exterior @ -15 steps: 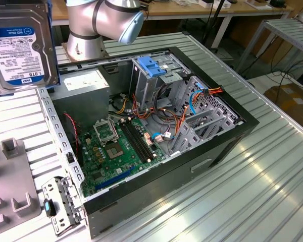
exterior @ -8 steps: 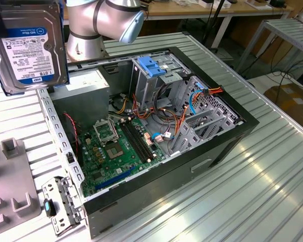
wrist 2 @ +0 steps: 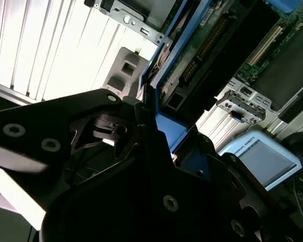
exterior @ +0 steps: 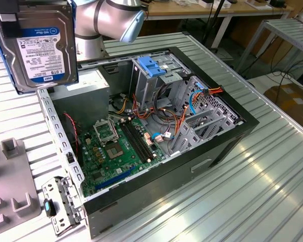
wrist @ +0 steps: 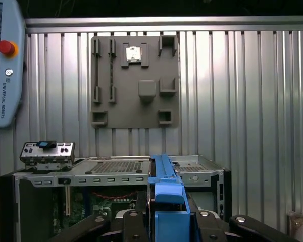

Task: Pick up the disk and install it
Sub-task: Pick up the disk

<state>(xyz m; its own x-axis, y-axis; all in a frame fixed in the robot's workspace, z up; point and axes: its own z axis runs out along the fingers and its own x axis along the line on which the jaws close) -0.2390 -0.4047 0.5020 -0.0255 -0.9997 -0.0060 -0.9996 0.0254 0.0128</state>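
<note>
The disk, a silver drive with a white and blue label and blue side rails, hangs in the air above the open computer case, over its corner at the exterior view's left. My gripper is shut on the disk's upper end. In the first wrist view the disk shows edge-on as a blue rail between the black fingers. The second wrist view shows the disk's circuit-board underside clamped in the gripper. A drive cage with a bare blue bracket stands at the back of the case.
The case lies open on a ribbed metal bench, motherboard and cables exposed, with a grey power-supply box at its back. A grey fixture plate and a metal bracket with a blue clip lie beside the case. A teach pendant lies nearby.
</note>
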